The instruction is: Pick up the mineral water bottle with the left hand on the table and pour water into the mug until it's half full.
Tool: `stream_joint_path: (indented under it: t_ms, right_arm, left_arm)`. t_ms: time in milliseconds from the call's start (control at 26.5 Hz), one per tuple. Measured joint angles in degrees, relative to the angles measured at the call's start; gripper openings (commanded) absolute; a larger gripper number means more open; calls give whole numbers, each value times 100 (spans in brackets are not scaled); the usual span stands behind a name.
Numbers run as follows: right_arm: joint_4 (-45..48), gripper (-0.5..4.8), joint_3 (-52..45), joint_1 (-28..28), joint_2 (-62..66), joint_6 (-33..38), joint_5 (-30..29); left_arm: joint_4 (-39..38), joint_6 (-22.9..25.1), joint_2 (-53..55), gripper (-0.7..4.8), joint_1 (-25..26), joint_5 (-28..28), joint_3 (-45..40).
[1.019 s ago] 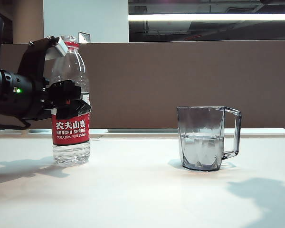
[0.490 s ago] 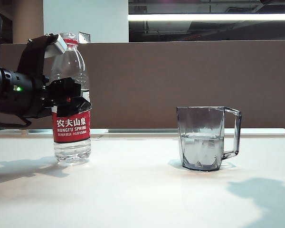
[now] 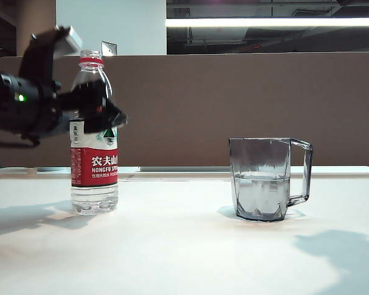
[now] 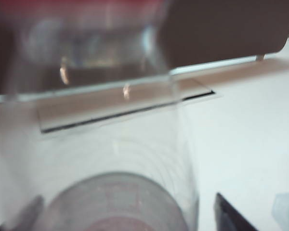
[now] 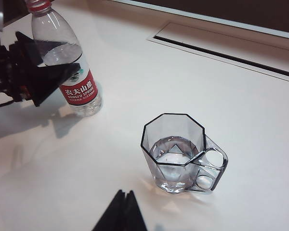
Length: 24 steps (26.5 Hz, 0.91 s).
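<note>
The mineral water bottle (image 3: 93, 166) stands upright on the white table (image 3: 172, 246) at the left, red label facing out. My left gripper (image 3: 107, 114) is open around its clear upper body, above the label. In the left wrist view the blurred bottle (image 4: 111, 159) fills the space between the left gripper's (image 4: 125, 214) dark fingers (image 4: 229, 219), with a gap at one side. The smoky mug (image 3: 264, 178) stands to the right, holding water to about mid height. My right gripper (image 5: 124, 197) is shut and empty, hovering short of the mug (image 5: 176, 154); the bottle (image 5: 67, 62) stands further off.
A brown partition (image 3: 234, 104) runs behind the table. A recessed slot (image 5: 221, 45) lies in the tabletop near the far edge. Bare tabletop (image 5: 231, 96) separates the bottle from the mug.
My left gripper has opened and risen from the label to the bottle's upper body. The bottle has turned slightly and stands free on the table. The mug has not moved.
</note>
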Motion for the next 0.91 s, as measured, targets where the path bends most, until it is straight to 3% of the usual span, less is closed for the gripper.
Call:
stream_joint_path:
  t_ms: [113, 226, 604, 717, 792, 830, 905]
  right_arm:
    - [0, -2, 0, 0, 0, 0, 0]
    - [2, -2, 0, 0, 0, 0, 0]
    - [33, -1, 0, 0, 0, 0, 2]
    - [240, -1, 0, 0, 0, 0, 2]
    - [341, -1, 2, 0, 0, 0, 2]
    - [365, -1, 0, 0, 0, 0, 0]
    - [470, -1, -7, 0, -4, -4, -22]
  left_arm:
    - [-638, 0, -501, 475, 0, 0, 2]
    - [-1954, 0, -1224, 475, -11, -2, 4]
    - [-3751, 0, -2778, 451, -13, 0, 4]
    - [-4339, 2, -3276, 318, -13, 0, 4]
    - [-4717, 2, -3628, 154, -33, -2, 4]
    - [-4900, 2, -3781, -19, -35, 0, 4]
    - [-5602, 0, -4205, -6, -35, 0, 4]
